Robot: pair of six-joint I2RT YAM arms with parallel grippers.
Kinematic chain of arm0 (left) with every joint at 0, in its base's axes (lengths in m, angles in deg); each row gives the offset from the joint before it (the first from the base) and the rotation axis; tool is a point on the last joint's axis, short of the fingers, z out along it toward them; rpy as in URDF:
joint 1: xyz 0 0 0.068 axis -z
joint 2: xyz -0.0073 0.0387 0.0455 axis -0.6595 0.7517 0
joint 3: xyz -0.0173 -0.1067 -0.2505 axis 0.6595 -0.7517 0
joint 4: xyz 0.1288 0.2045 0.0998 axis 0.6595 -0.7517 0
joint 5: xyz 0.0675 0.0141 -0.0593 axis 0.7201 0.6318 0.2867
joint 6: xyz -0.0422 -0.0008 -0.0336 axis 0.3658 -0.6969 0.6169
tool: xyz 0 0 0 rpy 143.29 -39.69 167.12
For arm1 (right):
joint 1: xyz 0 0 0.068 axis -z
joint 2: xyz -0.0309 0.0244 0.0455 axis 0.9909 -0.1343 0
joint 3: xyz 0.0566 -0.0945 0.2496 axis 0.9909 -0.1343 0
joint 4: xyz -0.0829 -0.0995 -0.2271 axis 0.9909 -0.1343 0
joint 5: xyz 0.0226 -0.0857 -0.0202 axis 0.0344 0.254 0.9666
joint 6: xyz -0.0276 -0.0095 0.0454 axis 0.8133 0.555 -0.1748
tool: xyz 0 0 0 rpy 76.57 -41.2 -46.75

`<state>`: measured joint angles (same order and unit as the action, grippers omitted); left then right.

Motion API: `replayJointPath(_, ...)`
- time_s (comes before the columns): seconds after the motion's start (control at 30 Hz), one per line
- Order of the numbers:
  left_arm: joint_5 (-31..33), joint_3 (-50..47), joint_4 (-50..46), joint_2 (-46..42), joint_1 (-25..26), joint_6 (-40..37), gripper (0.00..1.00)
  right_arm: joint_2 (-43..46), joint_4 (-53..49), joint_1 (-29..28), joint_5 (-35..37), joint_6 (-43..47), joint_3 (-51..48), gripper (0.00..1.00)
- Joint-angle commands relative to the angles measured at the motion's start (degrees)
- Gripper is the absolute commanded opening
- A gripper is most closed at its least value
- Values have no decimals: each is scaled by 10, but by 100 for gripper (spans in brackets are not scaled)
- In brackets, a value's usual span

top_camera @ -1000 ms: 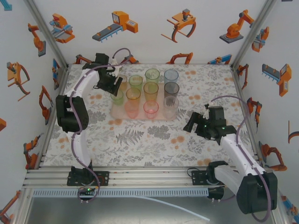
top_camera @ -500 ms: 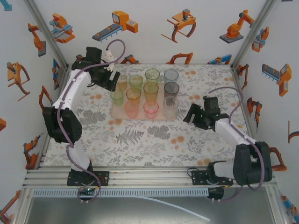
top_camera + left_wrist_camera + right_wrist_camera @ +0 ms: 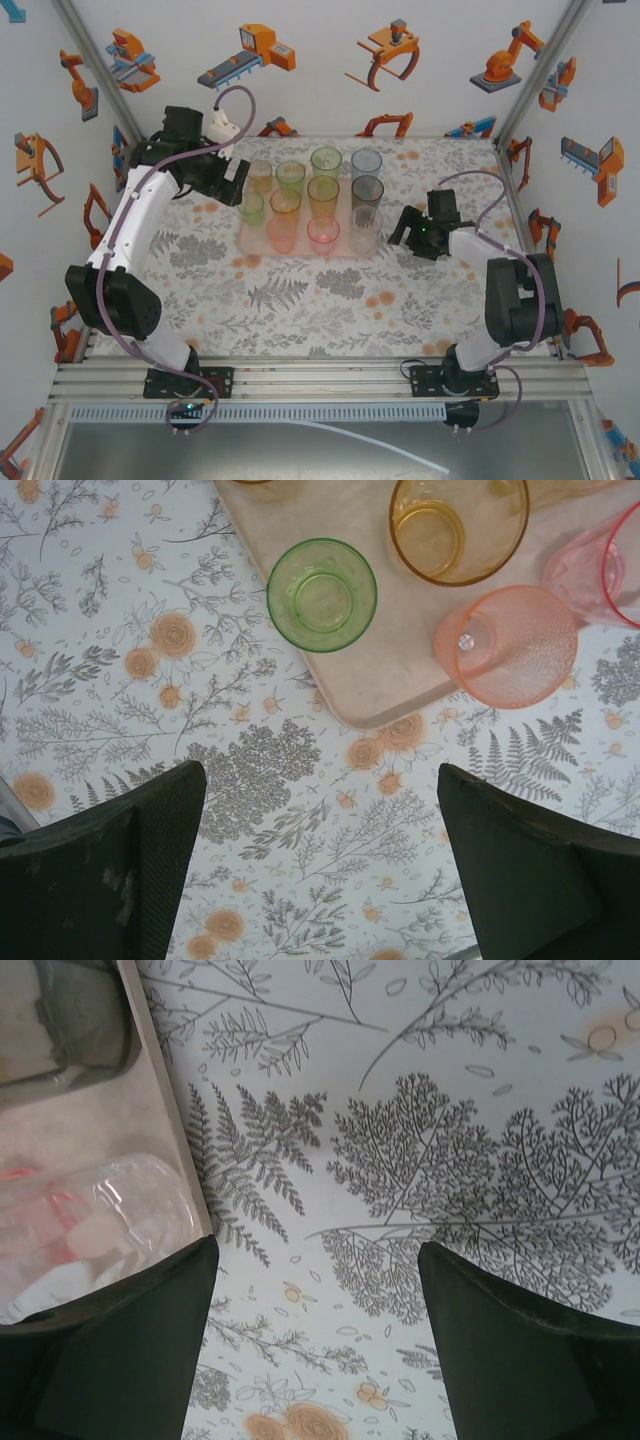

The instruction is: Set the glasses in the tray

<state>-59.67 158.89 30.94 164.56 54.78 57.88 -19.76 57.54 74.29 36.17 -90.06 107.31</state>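
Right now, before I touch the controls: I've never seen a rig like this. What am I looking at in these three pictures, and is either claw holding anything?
Two robot arms are bolted at the near edge of a flower-patterned table. The overhead picture looks down from behind them. In it the left gripper is at the left side of the pink tray, and the right gripper is beside the tray's right edge. The other two pictures come from a camera on each wrist, looking down past that arm's own dark fingers. About eleven tinted glasses stand upright on the tray. Both grippers are open and hold nothing.
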Motion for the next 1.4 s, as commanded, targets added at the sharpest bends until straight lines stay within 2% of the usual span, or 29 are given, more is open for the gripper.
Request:
replayJointPath(0.0, -29, -11, -23, -20, -1, 5, 90, -21, 24, 4, 3, -5, 28, 73)
replayJointPath(0.23, -33, -39, -25, -38, -1, -3, 90, -61, 33, 4, -10, -6, 52, 73)
replayJointPath(0.33, -29, -48, -21, -43, -1, -3, 90, -75, 39, 4, -21, -6, 62, 68)
replayJointPath(0.57, -25, -62, -15, -48, -1, -2, 90, -100, 40, 4, -32, -7, 81, 66)
replayJointPath(0.67, -23, -66, -14, -48, -1, -1, 90, -107, 41, 4, -37, -6, 85, 62)
replayJointPath(1.03, -17, -70, -12, -46, -1, 1, 90, -127, 52, 4, -60, -12, 95, 60)
replayJointPath(1.37, -11, -80, -5, -45, -1, 0, 90, -141, 8, 1, -59, 3, 127, 59)
